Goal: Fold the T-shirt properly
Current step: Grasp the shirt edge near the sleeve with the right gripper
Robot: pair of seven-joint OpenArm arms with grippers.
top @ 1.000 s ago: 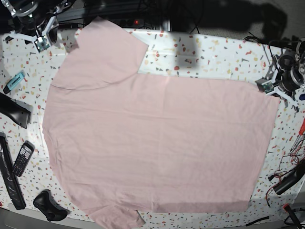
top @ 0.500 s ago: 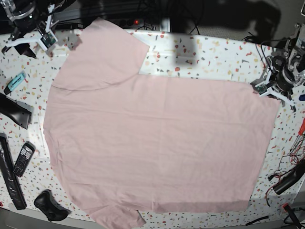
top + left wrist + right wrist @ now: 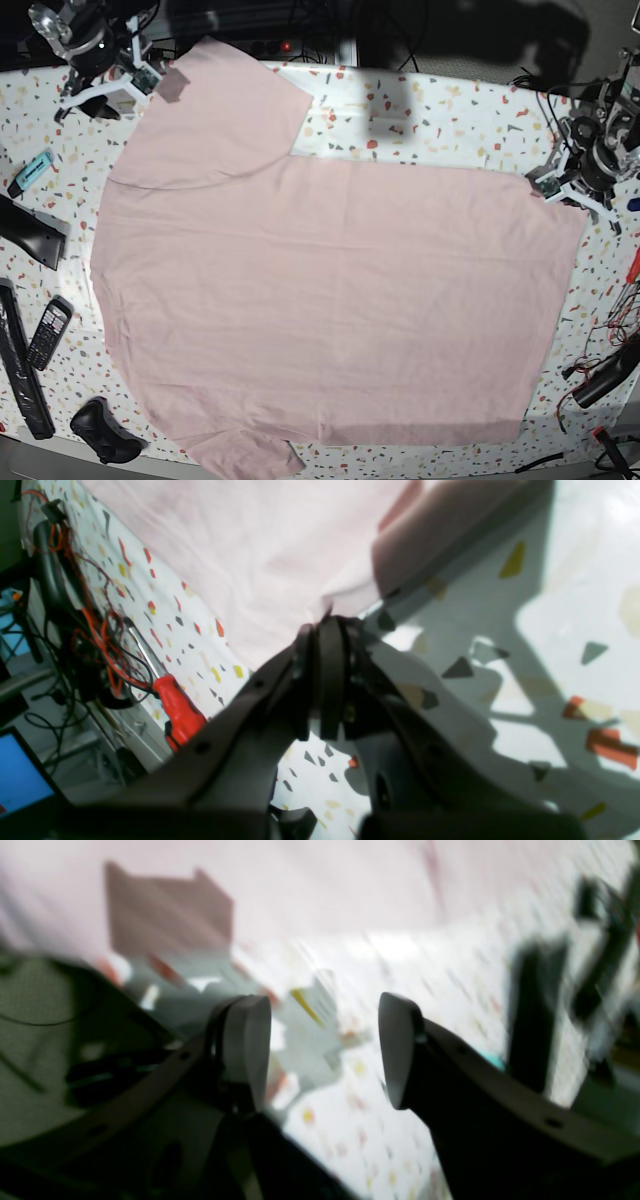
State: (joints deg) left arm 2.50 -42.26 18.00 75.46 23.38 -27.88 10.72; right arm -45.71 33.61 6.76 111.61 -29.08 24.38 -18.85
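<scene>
The T-shirt (image 3: 330, 300) is spread flat, plain side up, across the speckled tabletop (image 3: 450, 120). The left claw (image 3: 325, 625) is clenched on the shirt's hem corner, while the right claw (image 3: 320, 1050) is held released just beside the far sleeve, nothing between its pads. For a clean fold, the sleeve edge should be pinched squarely and both corners lifted evenly. A red screwdriver (image 3: 177, 715), loose wires (image 3: 95, 630), a phone (image 3: 47, 333) and a teal block (image 3: 30, 170) are kept near the edges; snagging is possible.

text: none legible | T-shirt (image 3: 330, 290): plain side up | phone (image 3: 47, 333) keys: too small
</scene>
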